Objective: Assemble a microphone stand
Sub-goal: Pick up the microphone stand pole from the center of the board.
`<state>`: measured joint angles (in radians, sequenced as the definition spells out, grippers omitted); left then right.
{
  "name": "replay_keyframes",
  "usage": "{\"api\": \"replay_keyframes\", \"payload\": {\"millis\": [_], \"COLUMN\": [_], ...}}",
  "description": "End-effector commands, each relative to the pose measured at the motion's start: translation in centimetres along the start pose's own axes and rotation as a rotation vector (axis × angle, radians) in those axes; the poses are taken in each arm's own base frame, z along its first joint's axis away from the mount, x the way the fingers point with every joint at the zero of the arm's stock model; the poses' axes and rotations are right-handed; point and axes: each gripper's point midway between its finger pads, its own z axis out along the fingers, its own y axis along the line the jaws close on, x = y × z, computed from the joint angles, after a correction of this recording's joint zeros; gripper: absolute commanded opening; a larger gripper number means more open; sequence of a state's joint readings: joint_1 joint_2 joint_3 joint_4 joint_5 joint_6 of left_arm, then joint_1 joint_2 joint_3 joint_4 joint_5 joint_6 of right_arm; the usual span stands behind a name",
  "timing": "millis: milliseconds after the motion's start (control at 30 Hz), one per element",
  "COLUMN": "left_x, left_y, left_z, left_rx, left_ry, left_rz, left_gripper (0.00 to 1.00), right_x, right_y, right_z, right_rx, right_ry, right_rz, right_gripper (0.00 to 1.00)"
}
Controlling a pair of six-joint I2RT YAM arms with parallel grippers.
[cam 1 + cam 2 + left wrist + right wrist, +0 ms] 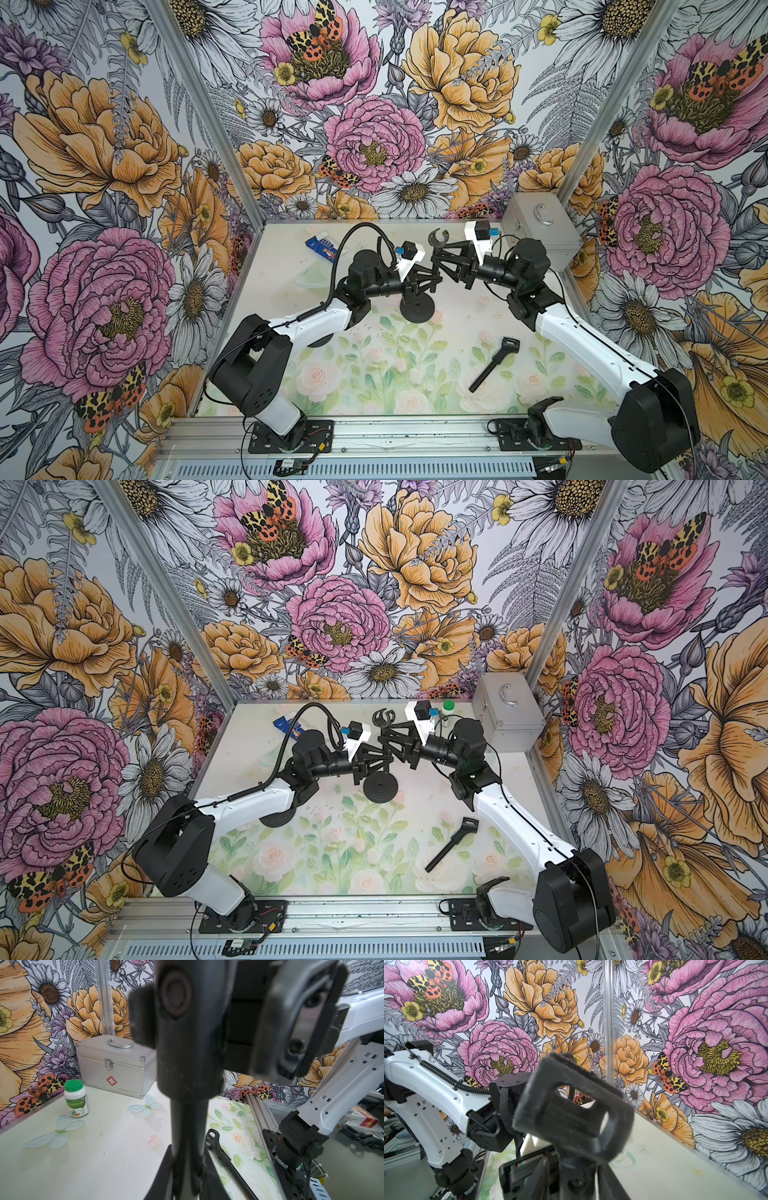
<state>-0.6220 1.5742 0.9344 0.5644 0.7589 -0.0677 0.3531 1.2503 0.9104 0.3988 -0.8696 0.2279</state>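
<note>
So the left gripper [419, 286] is clamped all the way down on the thin pole of the stand [417, 299]. In the left wrist view that pole [189, 1118] runs straight down between the two fingers [162, 1178], pinched tight, with a thicker black section above it. In both top views the stand's round base [380, 788] looks to be sitting on the table [374, 382], about mid-table and a bit toward the back, right under the left gripper.

The right gripper [438, 259] comes in from the other side, nearly nose to nose with the left one. A forked black clip [439, 238] pokes up just past its fingertips. In the right wrist view the clip [571, 1111] is a blurry black frame filling the middle, with the fingers [542, 1180] on either side of its stem. They stand around it fairly narrow, but whether they are actually squeezing it can't be told. Same goes for whether the clip is seated on the pole.

A loose rod [494, 365] with a small clamp end lies flat on the table near the right arm, well apart from both grippers.

Back corner has a metal case [540, 232] with a pill bottle [76, 1099] beside it. A blue packet [322, 248] lies toward the back behind the left arm.
</note>
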Motion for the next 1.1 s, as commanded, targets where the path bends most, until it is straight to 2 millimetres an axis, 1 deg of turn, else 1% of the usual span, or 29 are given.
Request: {"api": "replay_keyframes", "payload": {"millis": [0,67,133,167,300,400,433,467,667,767,867,933,967,1067], "left_x": [-1.3,-1.3,-1.2,-1.2,-0.7,-0.4,-0.4,-0.4,-0.6,-0.8,-1.1,-1.3,-1.3,-1.2], "left_y": [0.7,0.8,0.8,0.6,-0.3,-0.6,-0.6,-0.7,-1.0,-0.9,-0.9,-1.0,-1.0,0.0], "left_z": [-1.1,-1.3,-1.4,-1.4,-1.6,-1.7,-1.7,-1.8,-1.8,-2.0,-2.2,-2.2,-2.2,-2.1], "left_rx": [-0.058,-0.070,-0.069,-0.058,-0.050,-0.057,-0.055,-0.054,-0.050,-0.068,-0.080,-0.082,-0.084,-0.126], "left_ry": [-0.035,-0.034,-0.032,-0.029,-0.005,0.016,0.019,0.019,0.017,0.011,0.004,-0.001,-0.002,-0.002], "left_rz": [0.056,0.072,0.079,0.083,0.144,0.173,0.175,0.177,0.182,0.191,0.199,0.202,0.199,0.145], "left_gripper": [0.07,0.07,0.07,0.07,0.07,0.07,0.07,0.07,0.08,0.08,0.09,0.10,0.13,0.30], "right_x": [0.6,1.4,2.0,2.2,2.7,2.2,2.0,1.9,0.7,0.4,0.5,0.6,0.7,1.2], "right_y": [0.5,1.0,1.8,1.8,1.3,0.9,0.9,1.0,1.7,1.5,1.3,1.4,1.5,1.1], "right_z": [-0.2,-0.3,-0.3,-0.2,0.5,1.0,1.1,1.2,1.6,1.6,1.6,1.6,1.6,1.6], "right_rx": [-0.008,-0.033,-0.067,-0.057,-0.031,-0.020,-0.024,-0.025,-0.056,-0.037,-0.025,-0.029,-0.030,-0.009], "right_ry": [0.032,0.071,0.089,0.093,0.110,0.113,0.110,0.109,0.064,0.058,0.060,0.061,0.062,0.066], "right_rz": [-0.048,-0.082,-0.141,-0.168,-0.185,-0.158,-0.157,-0.158,-0.145,-0.137,-0.130,-0.123,-0.124,-0.129], "right_gripper": [0.53,0.57,0.59,0.60,0.61,0.59,0.56,0.51,0.33,0.26,0.14,0.11,0.10,0.07]}}
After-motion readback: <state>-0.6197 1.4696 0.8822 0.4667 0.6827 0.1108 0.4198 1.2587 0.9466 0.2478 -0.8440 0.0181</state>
